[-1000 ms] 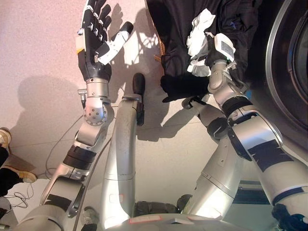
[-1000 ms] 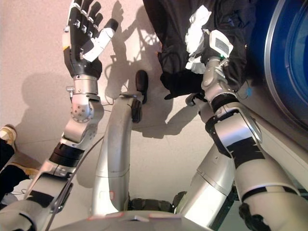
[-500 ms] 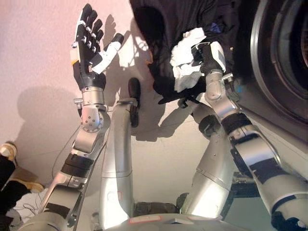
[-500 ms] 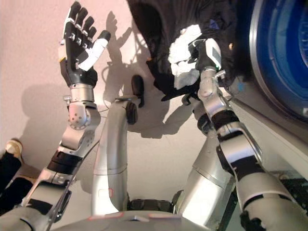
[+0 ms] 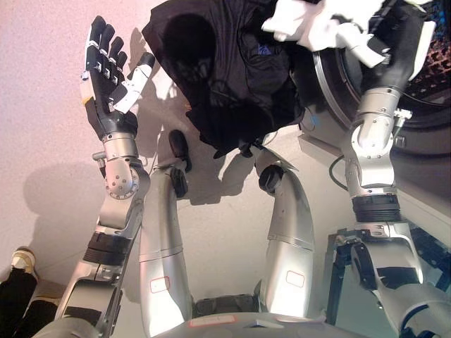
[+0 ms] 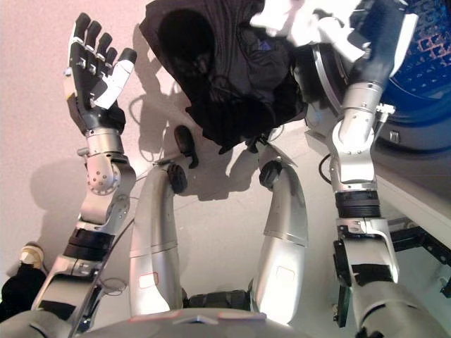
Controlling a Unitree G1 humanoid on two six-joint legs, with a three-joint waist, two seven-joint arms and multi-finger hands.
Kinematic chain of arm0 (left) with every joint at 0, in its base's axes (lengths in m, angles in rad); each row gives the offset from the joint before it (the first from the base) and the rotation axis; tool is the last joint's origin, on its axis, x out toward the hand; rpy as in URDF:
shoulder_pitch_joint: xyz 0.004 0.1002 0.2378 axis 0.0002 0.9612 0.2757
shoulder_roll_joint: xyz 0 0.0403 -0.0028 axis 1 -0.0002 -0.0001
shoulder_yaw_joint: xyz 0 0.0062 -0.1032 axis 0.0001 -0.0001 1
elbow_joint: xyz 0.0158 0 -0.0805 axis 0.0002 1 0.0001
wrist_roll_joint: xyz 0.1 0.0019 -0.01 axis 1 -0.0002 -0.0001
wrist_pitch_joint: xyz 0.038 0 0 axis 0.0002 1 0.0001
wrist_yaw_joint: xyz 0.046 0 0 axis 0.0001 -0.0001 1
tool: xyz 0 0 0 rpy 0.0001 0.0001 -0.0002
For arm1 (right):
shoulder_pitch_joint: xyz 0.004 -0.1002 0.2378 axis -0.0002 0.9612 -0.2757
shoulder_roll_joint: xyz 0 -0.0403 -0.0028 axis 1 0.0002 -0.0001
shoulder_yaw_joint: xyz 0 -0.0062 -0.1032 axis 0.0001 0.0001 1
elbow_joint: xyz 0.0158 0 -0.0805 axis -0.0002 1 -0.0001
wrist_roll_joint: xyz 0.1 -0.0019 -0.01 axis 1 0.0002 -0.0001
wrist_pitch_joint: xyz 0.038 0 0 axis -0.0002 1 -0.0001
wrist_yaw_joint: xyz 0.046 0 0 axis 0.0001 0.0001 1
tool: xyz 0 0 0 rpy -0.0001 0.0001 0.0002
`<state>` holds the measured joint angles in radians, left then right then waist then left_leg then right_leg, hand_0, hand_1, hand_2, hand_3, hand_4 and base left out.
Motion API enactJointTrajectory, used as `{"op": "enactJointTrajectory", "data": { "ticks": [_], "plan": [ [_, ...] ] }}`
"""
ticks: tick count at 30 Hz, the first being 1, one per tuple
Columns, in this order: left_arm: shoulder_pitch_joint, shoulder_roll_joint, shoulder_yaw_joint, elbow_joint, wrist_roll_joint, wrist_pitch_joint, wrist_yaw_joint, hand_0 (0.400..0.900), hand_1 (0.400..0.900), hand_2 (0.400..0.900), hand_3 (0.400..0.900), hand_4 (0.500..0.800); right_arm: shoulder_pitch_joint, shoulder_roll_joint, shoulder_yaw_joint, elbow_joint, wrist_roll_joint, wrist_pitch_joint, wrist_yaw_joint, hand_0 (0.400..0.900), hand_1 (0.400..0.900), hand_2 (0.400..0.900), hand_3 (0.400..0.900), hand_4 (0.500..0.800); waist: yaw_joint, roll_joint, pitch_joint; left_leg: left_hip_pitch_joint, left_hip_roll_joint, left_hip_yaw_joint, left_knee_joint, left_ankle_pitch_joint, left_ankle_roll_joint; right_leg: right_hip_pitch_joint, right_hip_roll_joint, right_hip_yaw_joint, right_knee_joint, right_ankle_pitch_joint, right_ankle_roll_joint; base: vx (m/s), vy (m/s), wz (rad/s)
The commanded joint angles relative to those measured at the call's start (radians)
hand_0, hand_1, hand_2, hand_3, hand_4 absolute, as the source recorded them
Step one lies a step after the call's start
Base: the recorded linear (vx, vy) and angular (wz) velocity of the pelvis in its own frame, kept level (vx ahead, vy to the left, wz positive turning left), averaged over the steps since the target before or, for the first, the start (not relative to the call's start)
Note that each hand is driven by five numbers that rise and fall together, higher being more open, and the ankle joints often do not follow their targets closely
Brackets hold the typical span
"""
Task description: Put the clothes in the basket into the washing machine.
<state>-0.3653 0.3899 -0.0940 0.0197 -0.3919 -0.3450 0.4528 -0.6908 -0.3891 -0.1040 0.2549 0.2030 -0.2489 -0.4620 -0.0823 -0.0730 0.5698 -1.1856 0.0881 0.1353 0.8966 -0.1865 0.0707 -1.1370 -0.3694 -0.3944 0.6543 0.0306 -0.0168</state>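
Observation:
My right hand (image 5: 398,44) is raised at the top right, shut on a bundle of white cloth. A large black garment (image 5: 225,77) lies apart to the left and the white cloth (image 5: 310,24) bunches at the top, also in the right eye view (image 6: 296,21). The bundle hangs just in front of the washing machine's round opening (image 5: 430,91), whose blue drum shows in the right eye view (image 6: 430,70). My left hand (image 5: 106,77) is held up at the left, open and empty. No basket shows in either view.
The washing machine's front panel (image 5: 423,176) runs down the right side. A person's shoe (image 5: 21,259) stands at the lower left on the pale floor (image 5: 42,141).
My right hand has lifted the white cloth up and right, to the washing machine's opening. The view has shifted too. My left hand stays open at the left.

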Motion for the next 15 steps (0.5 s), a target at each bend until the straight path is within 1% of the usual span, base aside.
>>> {"op": "enactJointTrajectory", "data": {
  "ticks": [1, 2, 3, 4, 5, 6, 8, 9, 10, 11, 12, 14, 15],
  "plan": [
    [0.082, -0.033, 0.024, -0.069, 0.043, -0.062, 0.042, 0.900, 0.900, 0.900, 0.900, 0.800, 0.005, 0.001, -0.105, 0.055, 0.051, -0.132, -0.195, 0.400, 0.400, 0.400, 0.400, 0.500, 0.003, 0.037, -0.235, -0.016, -0.040, -0.014, -0.125, -0.028, 0.012, -0.156, 0.012, -0.062, 0.116, -0.139, 0.117, 0.02, 0.016, -0.09],
    [0.079, -0.036, 0.019, -0.073, 0.047, -0.065, 0.054, 0.900, 0.900, 0.900, 0.900, 0.800, -0.030, 0.014, -0.127, 0.074, 0.064, -0.150, -0.230, 0.400, 0.400, 0.400, 0.400, 0.500, 0.003, 0.042, -0.236, -0.015, -0.040, -0.012, -0.128, -0.030, 0.014, -0.158, 0.013, -0.059, 0.114, -0.140, 0.118, 0.02, 0.011, -0.07],
    [0.077, -0.037, 0.011, -0.080, 0.047, -0.070, 0.063, 0.900, 0.900, 0.900, 0.900, 0.800, -0.062, 0.020, -0.143, 0.125, 0.083, -0.152, -0.266, 0.400, 0.400, 0.400, 0.400, 0.500, 0.006, 0.047, -0.238, -0.013, -0.042, -0.011, -0.129, -0.032, 0.017, -0.160, 0.013, -0.056, 0.116, -0.142, 0.118, 0.02, 0.014, -0.04],
    [0.077, -0.036, 0.003, -0.085, 0.046, -0.072, 0.066, 0.900, 0.900, 0.900, 0.900, 0.800, -0.096, 0.007, -0.150, 0.171, 0.086, -0.148, -0.294, 0.400, 0.400, 0.400, 0.400, 0.500, 0.009, 0.052, -0.240, -0.014, -0.043, -0.010, -0.129, -0.032, 0.018, -0.163, 0.013, -0.052, 0.119, -0.143, 0.118, 0.00, 0.000, 0.00],
    [0.079, -0.035, -0.013, -0.087, 0.044, -0.076, 0.072, 0.900, 0.900, 0.900, 0.900, 0.800, -0.140, 0.000, -0.165, 0.233, 0.109, -0.160, -0.340, 0.400, 0.400, 0.400, 0.400, 0.500, 0.014, 0.059, -0.244, -0.014, -0.046, -0.010, -0.127, -0.034, 0.020, -0.169, 0.011, -0.048, 0.124, -0.145, 0.116, 0.00, 0.000, 0.00],
    [0.079, -0.032, -0.027, -0.088, 0.042, -0.076, 0.075, 0.900, 0.900, 0.900, 0.900, 0.800, -0.183, -0.013, -0.164, 0.299, 0.140, -0.154, -0.359, 0.400, 0.400, 0.400, 0.400, 0.500, 0.019, 0.065, -0.246, -0.017, -0.047, -0.011, -0.126, -0.034, 0.020, -0.176, 0.009, -0.042, 0.131, -0.148, 0.115, 0.04, 0.012, 0.01],
    [0.078, -0.024, -0.061, -0.094, 0.037, -0.075, 0.075, 0.900, 0.900, 0.900, 0.900, 0.800, -0.269, -0.064, -0.154, 0.427, 0.171, -0.143, -0.400, 0.400, 0.400, 0.400, 0.400, 0.500, 0.029, 0.078, -0.247, -0.022, -0.049, -0.012, -0.120, -0.036, 0.020, -0.189, 0.002, -0.031, 0.145, -0.153, 0.112, 0.03, 0.000, 0.03],
    [0.077, -0.017, -0.079, -0.094, 0.036, -0.077, 0.075, 0.900, 0.900, 0.900, 0.900, 0.800, -0.314, -0.099, -0.154, 0.513, 0.186, -0.137, -0.434, 0.400, 0.400, 0.400, 0.400, 0.500, 0.034, 0.085, -0.249, -0.026, -0.051, -0.013, -0.115, -0.036, 0.018, -0.195, -0.002, -0.027, 0.151, -0.154, 0.112, 0.03, -0.028, 0.12],
    [0.069, -0.005, -0.102, -0.099, 0.033, -0.080, 0.074, 0.900, 0.900, 0.900, 0.900, 0.800, -0.373, -0.153, -0.146, 0.616, 0.205, -0.125, -0.472, 0.400, 0.400, 0.400, 0.400, 0.500, 0.048, 0.096, -0.252, -0.031, -0.053, -0.013, -0.110, -0.034, 0.016, -0.206, -0.009, -0.023, 0.160, -0.155, 0.113, 0.03, -0.043, 0.16],
    [0.065, 0.001, -0.118, -0.102, 0.030, -0.082, 0.069, 0.900, 0.900, 0.900, 0.900, 0.800, -0.410, -0.194, -0.121, 0.686, 0.227, -0.118, -0.461, 0.400, 0.400, 0.400, 0.400, 0.500, 0.057, 0.102, -0.251, -0.036, -0.055, -0.013, -0.106, -0.034, 0.015, -0.212, -0.014, -0.020, 0.164, -0.156, 0.112, 0.03, -0.053, 0.21],
    [0.063, 0.013, -0.140, -0.110, 0.030, -0.085, 0.062, 0.900, 0.900, 0.900, 0.900, 0.800, -0.449, -0.244, -0.098, 0.764, 0.253, -0.097, -0.448, 0.400, 0.400, 0.400, 0.400, 0.500, 0.069, 0.110, -0.254, -0.043, -0.059, -0.014, -0.097, -0.032, 0.014, -0.219, -0.019, -0.013, 0.173, -0.156, 0.111, 0.02, -0.058, 0.19],
    [0.058, 0.026, -0.175, -0.120, 0.020, -0.086, 0.039, 0.900, 0.900, 0.900, 0.900, 0.800, -0.509, -0.332, -0.024, 0.892, 0.313, -0.060, -0.373, 0.400, 0.400, 0.400, 0.400, 0.500, 0.094, 0.121, -0.256, -0.053, -0.063, -0.015, -0.085, -0.030, 0.012, -0.235, -0.030, -0.003, 0.190, -0.158, 0.109, 0.01, -0.049, 0.14],
    [0.056, 0.031, -0.188, -0.125, 0.018, -0.086, 0.028, 0.900, 0.900, 0.900, 0.900, 0.800, -0.527, -0.360, 0.012, 0.935, 0.327, -0.045, -0.338, 0.704, 0.704, 0.704, 0.704, 0.682, 0.102, 0.127, -0.256, -0.056, -0.064, -0.014, -0.081, -0.028, 0.011, -0.242, -0.034, 0.003, 0.197, -0.157, 0.109, 0.00, -0.026, 0.06]
  ]
}}
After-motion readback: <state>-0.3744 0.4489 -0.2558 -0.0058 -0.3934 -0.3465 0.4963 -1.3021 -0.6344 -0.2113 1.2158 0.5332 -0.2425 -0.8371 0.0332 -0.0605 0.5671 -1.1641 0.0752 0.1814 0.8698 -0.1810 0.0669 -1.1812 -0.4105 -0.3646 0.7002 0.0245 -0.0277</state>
